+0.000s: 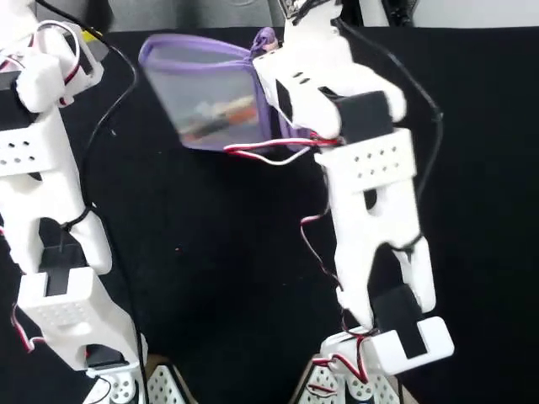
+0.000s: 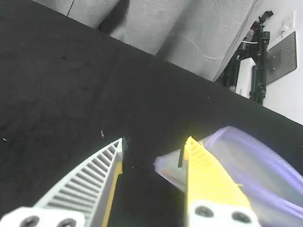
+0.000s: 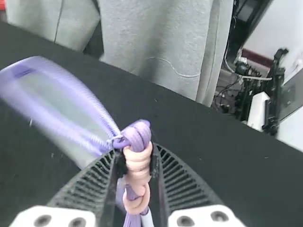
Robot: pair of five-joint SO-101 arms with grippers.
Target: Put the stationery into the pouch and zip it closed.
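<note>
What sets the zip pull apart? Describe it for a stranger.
Held up over the black table is a purple see-through pouch. At its end the right gripper is shut on the pull: a purple-and-pink cord, the only knotted thing there.

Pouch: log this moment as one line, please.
pouch: stationery inside | right gripper: fingers shut on pull cord | left gripper: fingers open beside pouch | zip: cannot tell

Left fingers [image 2: 208,184] apart, right fingers [image 3: 182,187] together
</note>
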